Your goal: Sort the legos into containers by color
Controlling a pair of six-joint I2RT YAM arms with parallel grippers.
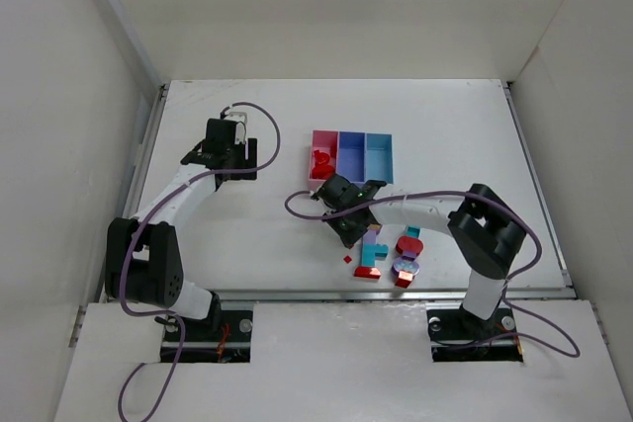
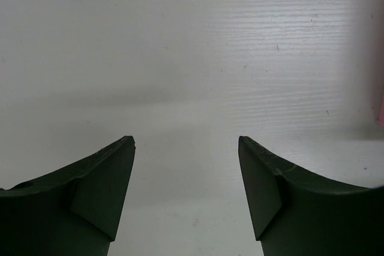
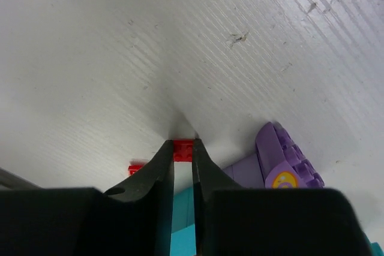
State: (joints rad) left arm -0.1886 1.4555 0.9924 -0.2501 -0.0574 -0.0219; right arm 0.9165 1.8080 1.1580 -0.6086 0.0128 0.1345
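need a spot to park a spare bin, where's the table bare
Bare: the table beyond and right of the containers, and between the left arm and the lego pile. Crowded: just in front of the containers, where the right gripper pinches a red brick.

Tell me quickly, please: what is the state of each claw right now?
Left claw: open, holding nothing.
Right claw: closed on a small red brick.
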